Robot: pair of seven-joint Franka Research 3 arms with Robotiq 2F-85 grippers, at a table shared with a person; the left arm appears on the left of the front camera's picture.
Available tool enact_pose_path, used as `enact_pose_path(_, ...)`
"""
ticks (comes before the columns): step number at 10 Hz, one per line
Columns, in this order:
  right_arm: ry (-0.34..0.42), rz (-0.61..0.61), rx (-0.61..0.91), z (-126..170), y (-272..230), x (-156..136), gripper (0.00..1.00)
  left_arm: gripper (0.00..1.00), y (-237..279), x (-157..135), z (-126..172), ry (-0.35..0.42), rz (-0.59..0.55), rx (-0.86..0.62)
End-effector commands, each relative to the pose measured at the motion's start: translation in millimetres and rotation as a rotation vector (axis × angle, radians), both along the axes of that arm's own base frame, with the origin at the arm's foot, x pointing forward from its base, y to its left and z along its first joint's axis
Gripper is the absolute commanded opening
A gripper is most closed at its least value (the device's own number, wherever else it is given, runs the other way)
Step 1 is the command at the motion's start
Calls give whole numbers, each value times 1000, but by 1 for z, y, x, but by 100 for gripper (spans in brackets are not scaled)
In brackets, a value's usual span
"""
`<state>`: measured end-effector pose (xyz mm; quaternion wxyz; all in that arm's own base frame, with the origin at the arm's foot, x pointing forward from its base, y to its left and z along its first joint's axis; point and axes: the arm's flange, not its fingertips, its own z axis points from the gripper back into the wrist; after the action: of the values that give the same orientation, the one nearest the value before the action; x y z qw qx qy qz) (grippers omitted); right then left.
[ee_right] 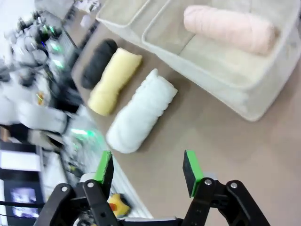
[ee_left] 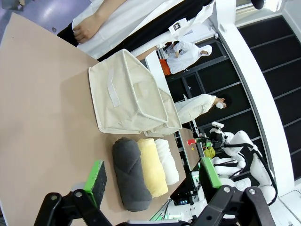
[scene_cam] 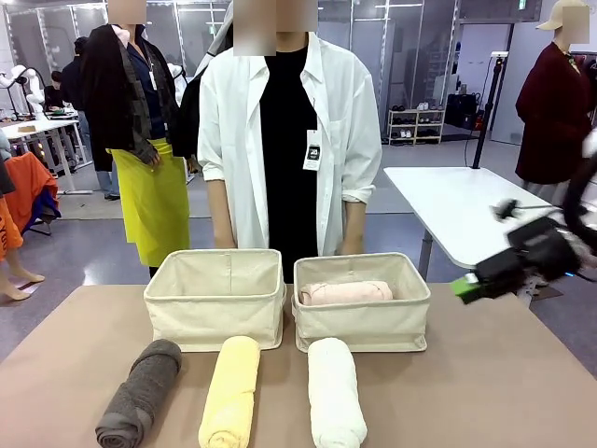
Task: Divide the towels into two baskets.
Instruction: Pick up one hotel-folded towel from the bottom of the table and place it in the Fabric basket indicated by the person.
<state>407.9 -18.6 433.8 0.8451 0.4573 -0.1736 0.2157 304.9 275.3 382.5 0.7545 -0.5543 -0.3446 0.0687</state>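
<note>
Front view, L to R: grey towel (scene_cam: 140, 394), yellow towel (scene_cam: 230, 392) and white towel (scene_cam: 336, 392) lie side by side along the lower edge, lengthwise toward the camera. Behind them sit the left basket (scene_cam: 215, 299) and the right basket (scene_cam: 362, 322), walls just about touching. The pink towel (scene_cam: 345, 292) lies crosswise in the right one. The right gripper (scene_cam: 464, 287) hangs at the frame's R edge, off the surface, beside the right basket and well apart from every roll.

Left wrist view: grey towel (ee_left: 129, 174) and yellow towel (ee_left: 149, 155) lie beyond the gap of the left gripper (ee_left: 153, 181), w/ the white towel (ee_left: 168, 160) just to their R. Both baskets are above them, mid-frame.

Right wrist view: white towel (ee_right: 141, 113) lies up-left of the gap of the right gripper (ee_right: 147, 169). Yellow towel (ee_right: 114, 80) and grey towel (ee_right: 98, 62) are farther upper L. Pink towel (ee_right: 229, 29) is in the right basket (ee_right: 225, 84) at upper R.

Surface: tan table (scene_cam: 504, 383), bare under the R jaws. Room: person in a white shirt (scene_cam: 289, 140) stands behind the baskets. White side table (scene_cam: 457, 205) at mid R; grey floor and shelving in the bkgd.

Jaws: left gripper spread wide, nothing btwn the pads, touching nothing. Right gripper partway apart, pads clear of the table, gripping nothing.
</note>
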Motion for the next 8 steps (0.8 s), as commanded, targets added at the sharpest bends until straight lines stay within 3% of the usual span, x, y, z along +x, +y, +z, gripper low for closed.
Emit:
enact_pose_path(1, 60, -108, 151, -17, -56, -17, 75, 100, 2, -3, 1, -10, 2, -2)
enact_pose_path(4, 125, -204, 321, -57, -129, -50, 75, 100, 2, -3, 1, -10, 2, -2)
enact_pose_path(6, 193, -150, 303, -78, -125, -35, 75, 100, 2, -3, 1, -10, 2, -2)
enact_pose_path(7, 174, -221, 296, -63, -140, -61, 75, 100, 2, -3, 1, -10, 2, -2)
enact_pose_path(8, 174, -221, 296, -63, -140, -61, 75, 100, 2, -3, 1, -10, 2, -2)
